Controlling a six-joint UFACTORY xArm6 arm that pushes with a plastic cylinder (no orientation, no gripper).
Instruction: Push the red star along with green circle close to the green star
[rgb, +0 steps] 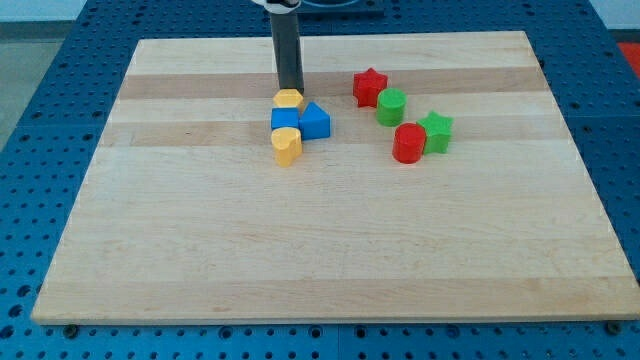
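Note:
The red star (369, 86) lies near the view's top, right of centre, touching the green circle (391, 106) just below and right of it. The green star (436, 131) lies further right and lower, touching a red cylinder (408, 143) on its left. My tip (290, 90) stands left of the red star, right behind a yellow hexagon (290, 100). There is a gap of between one and a half and two blocks' width between the tip and the red star.
A yellow hexagon, a blue cube (285, 120), a blue triangular block (315, 121) and a yellow heart-like block (287, 146) cluster just below my tip. The wooden board (320, 250) ends near the blue perforated table on all sides.

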